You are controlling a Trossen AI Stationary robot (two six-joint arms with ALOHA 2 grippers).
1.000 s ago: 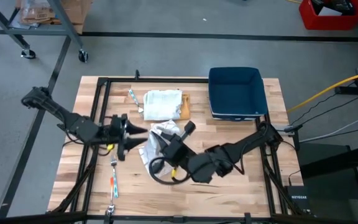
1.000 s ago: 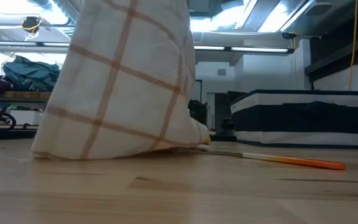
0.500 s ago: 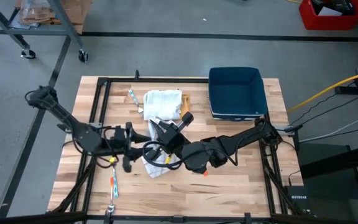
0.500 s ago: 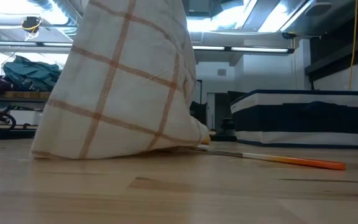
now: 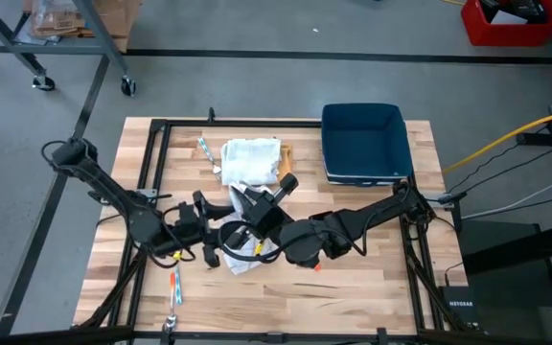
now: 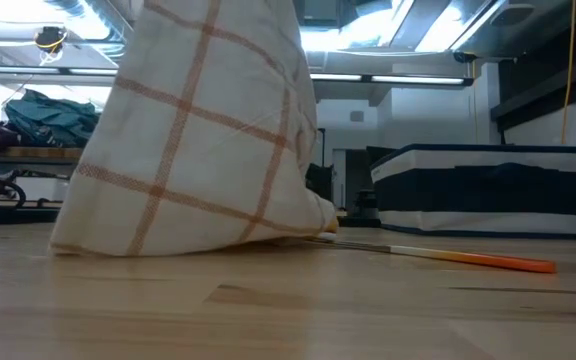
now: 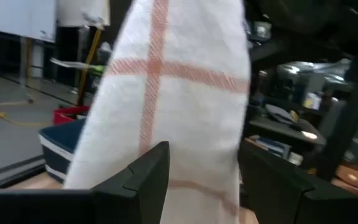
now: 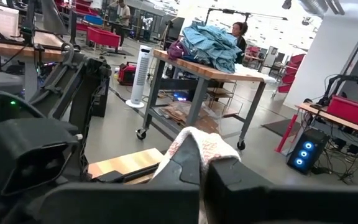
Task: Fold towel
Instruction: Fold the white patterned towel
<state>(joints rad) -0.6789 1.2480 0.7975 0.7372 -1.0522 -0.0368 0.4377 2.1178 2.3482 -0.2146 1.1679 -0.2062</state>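
A white towel with orange checks (image 5: pixel 241 259) stands raised at the table's middle. In the low view the towel (image 6: pixel 198 150) rises out of the picture's top, and its lower edge (image 6: pixel 168 245) rests on the wood. My right gripper (image 5: pixel 257 217) is shut on the towel's top. My left gripper (image 5: pixel 213 240) is open beside the towel on its left. In the left wrist view the hanging towel (image 7: pixel 179 93) fills the gap between the two fingers (image 7: pixel 148 177); whether they touch it, I cannot tell. My right gripper (image 8: pixel 202 168) pinches a bunched fold of the towel's upper part (image 8: pixel 204 144) between its two shut fingers; the fold sticks out past the fingertips. The towel hangs below the hold, with its lower edge on the table. How many layers are held I cannot tell.
A second, folded white towel (image 5: pixel 252 160) lies near the far edge. A dark blue bin (image 5: pixel 364 142) stands at the far right. An orange-handled tool lies at the near left (image 5: pixel 175 286) and a teal-handled one at the far side (image 5: pixel 204 149); one tool (image 6: pixel 468 258) lies behind the towel.
My left gripper has moved toward the table's near edge and right, up to the towel, and turned toward it. My right gripper has shifted a little toward the far edge with the towel's top. The towel's lower edge has stayed on the table.
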